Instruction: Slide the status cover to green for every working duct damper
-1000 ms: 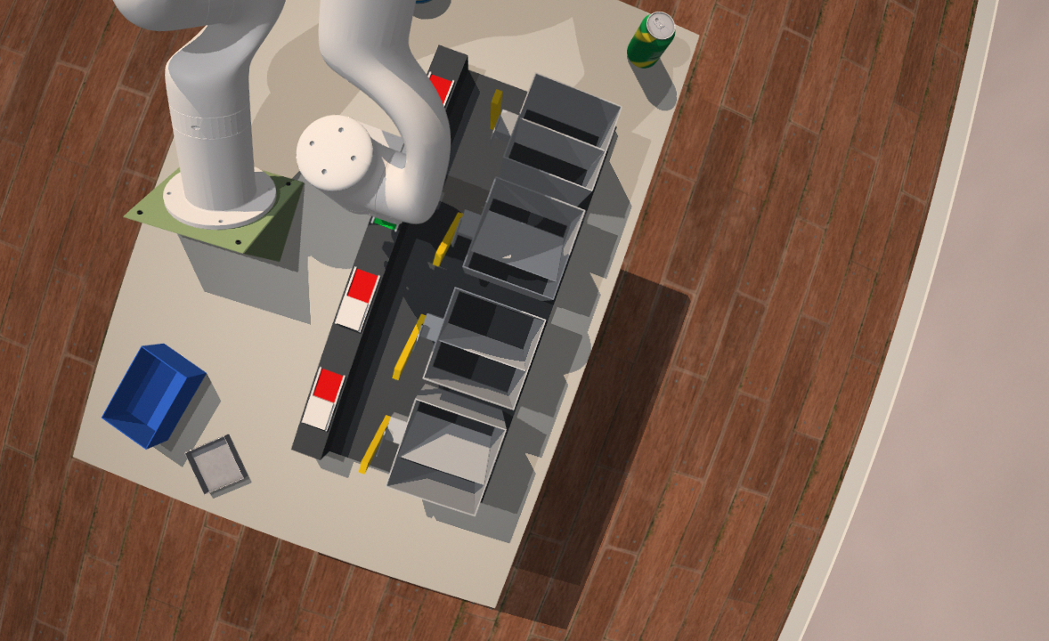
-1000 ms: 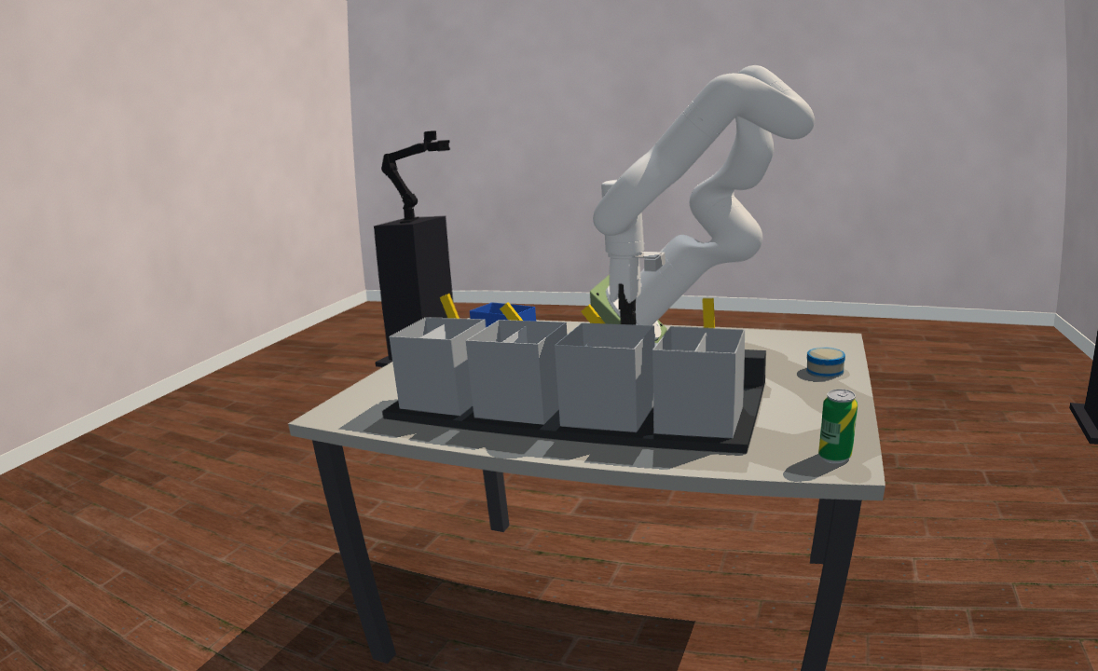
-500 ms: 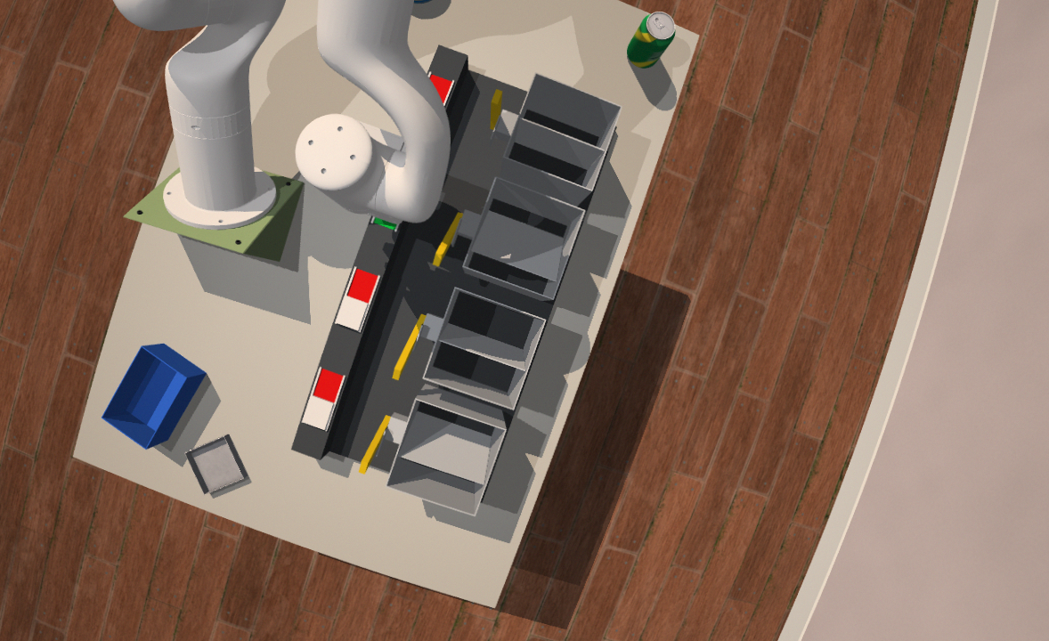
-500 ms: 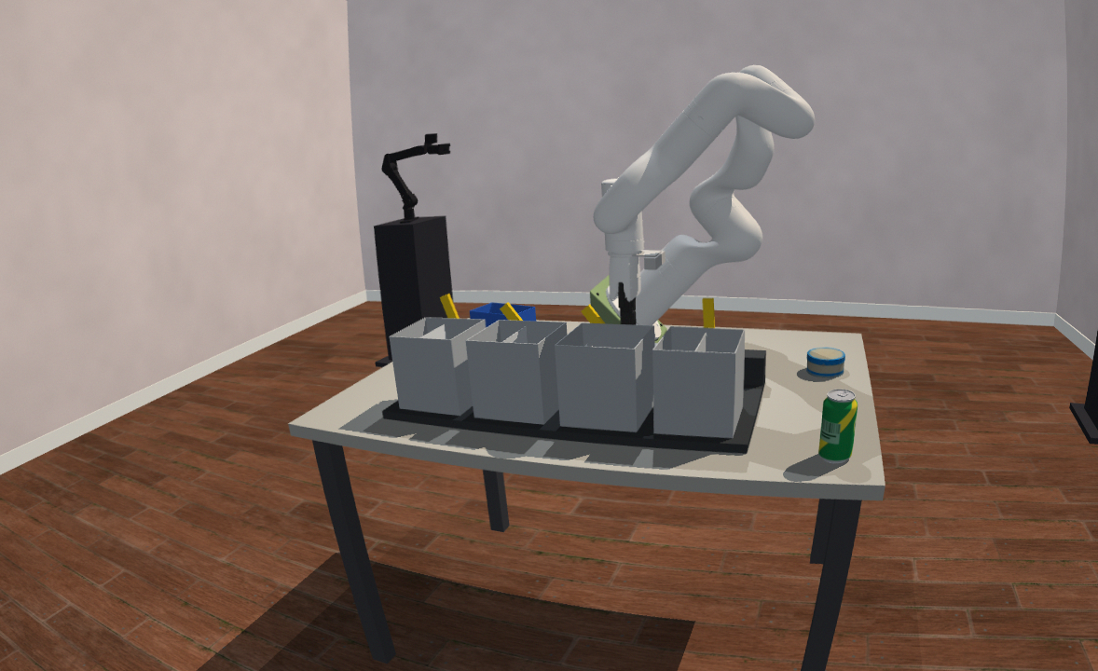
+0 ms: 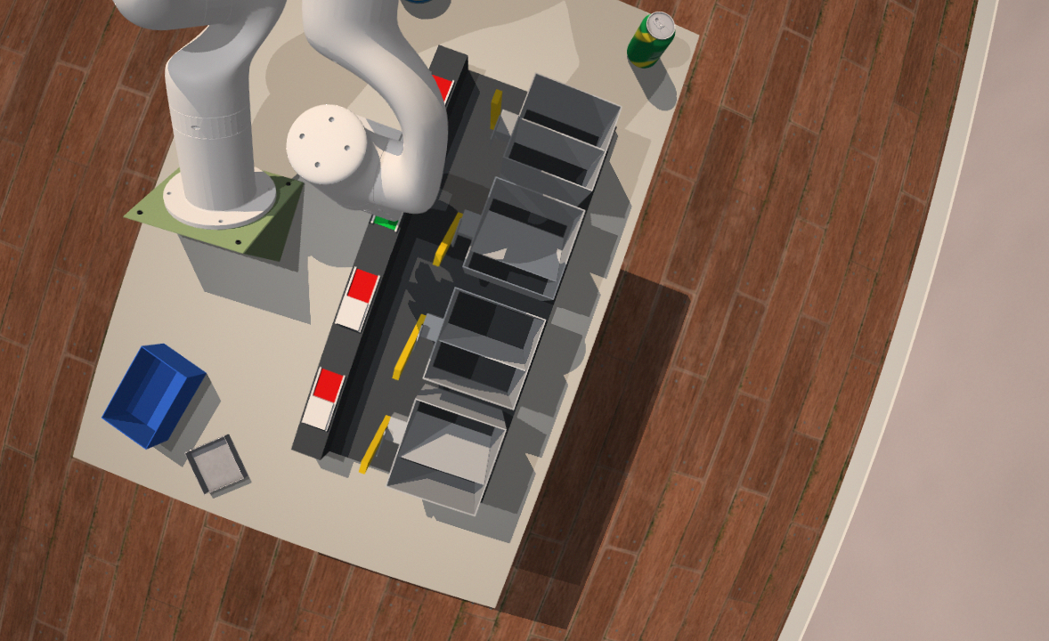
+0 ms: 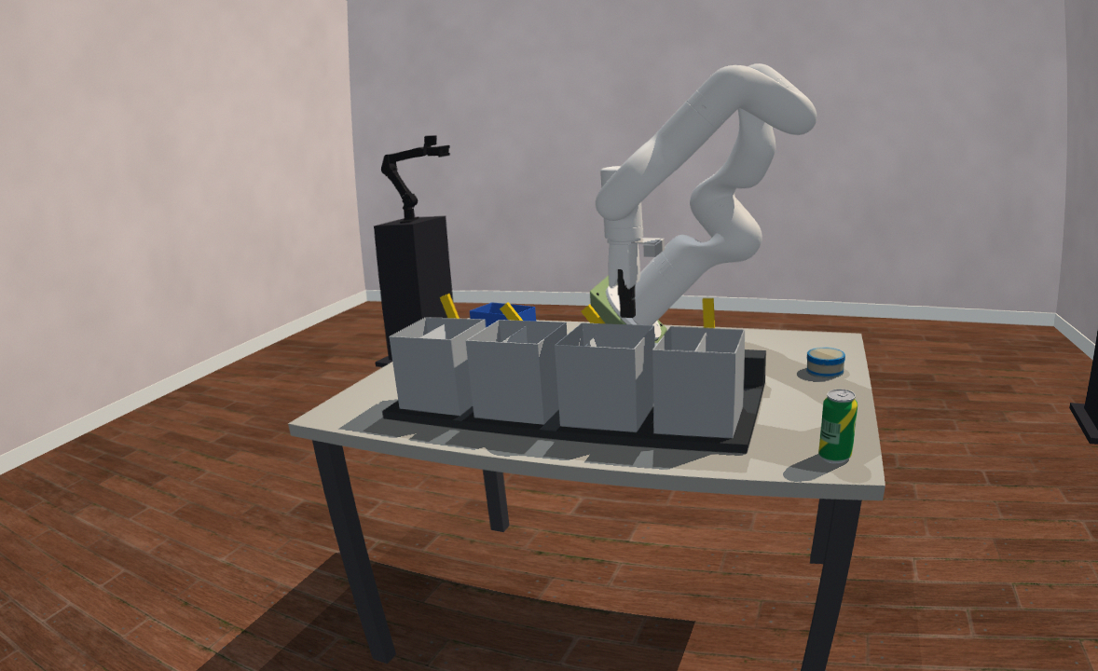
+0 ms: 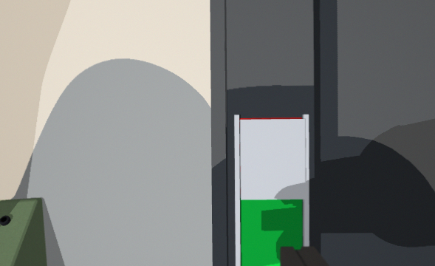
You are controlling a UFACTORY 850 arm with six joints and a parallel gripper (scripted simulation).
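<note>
Four grey box dampers stand in a row on a dark base (image 5: pixel 464 303), each with a yellow handle, such as the second one's (image 5: pixel 447 239). Their sliders lie along a dark rail. The far slider (image 5: pixel 442 85) shows red. The second slider (image 5: pixel 385 223) shows green. In the wrist view its white cover (image 7: pixel 272 159) sits at the far end, with only a thin red line (image 7: pixel 270 118) past it and the green patch (image 7: pixel 270 230) bare. The third slider (image 5: pixel 362 284) and the fourth slider (image 5: pixel 327 385) show red. My gripper (image 7: pixel 300 256) is shut and empty just above the green patch. It also shows in the side view (image 6: pixel 626 304).
A blue bin (image 5: pixel 153 394) and a small grey tray (image 5: pixel 216 464) sit at the near left corner. A green can (image 5: pixel 650 37) stands at the far corner, with a tape roll (image 6: pixel 825 361) near it. My arm's base (image 5: pixel 217 198) stands beside the rail.
</note>
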